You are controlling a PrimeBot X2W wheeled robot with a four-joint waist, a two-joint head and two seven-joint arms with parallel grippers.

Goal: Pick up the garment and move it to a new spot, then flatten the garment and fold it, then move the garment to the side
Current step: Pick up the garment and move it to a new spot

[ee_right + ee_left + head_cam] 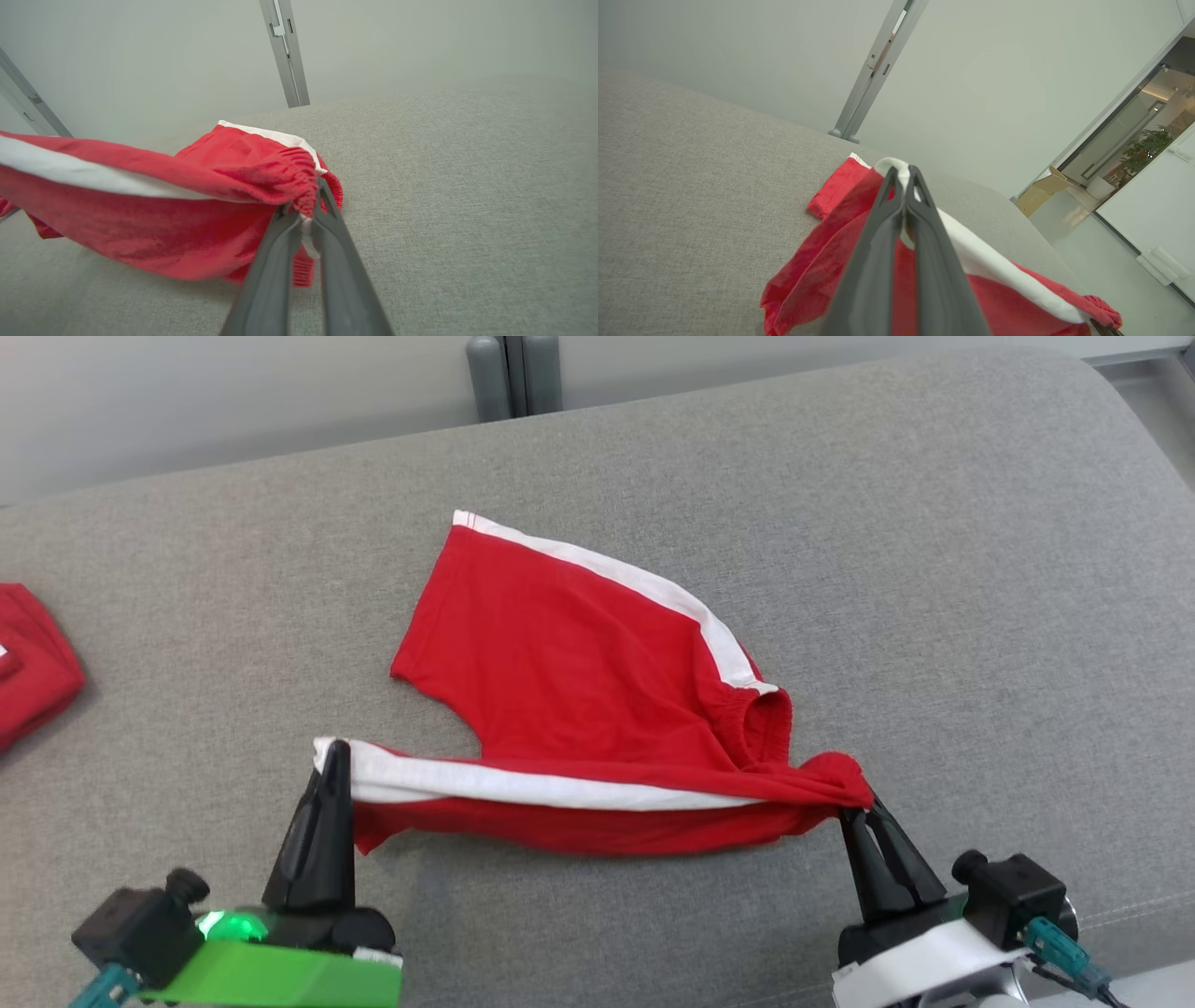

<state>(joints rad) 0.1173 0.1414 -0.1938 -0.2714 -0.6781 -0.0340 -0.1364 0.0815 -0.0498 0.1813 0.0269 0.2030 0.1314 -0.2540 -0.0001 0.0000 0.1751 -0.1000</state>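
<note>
While left gripper point(334, 753) and right gripper point(863, 813) clamp red shorts point(579, 663), grey upholstery point(934, 569) meets wall point(233, 392).

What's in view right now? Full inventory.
shorts: 1, red with white side stripes, mid-cushion, near edge lifted
second garment: 1, red, cushion's left edge
cushion: 1, grey fabric, under both garments
post: 1, grey metal, behind cushion
cardboard box: 1, brown, far right in left wrist view
plant: 1, green, beyond the box
left gripper: 1, dark fingers, shut on shorts at striped leg end
right gripper: 1, dark fingers, shut on shorts' waistband
</note>
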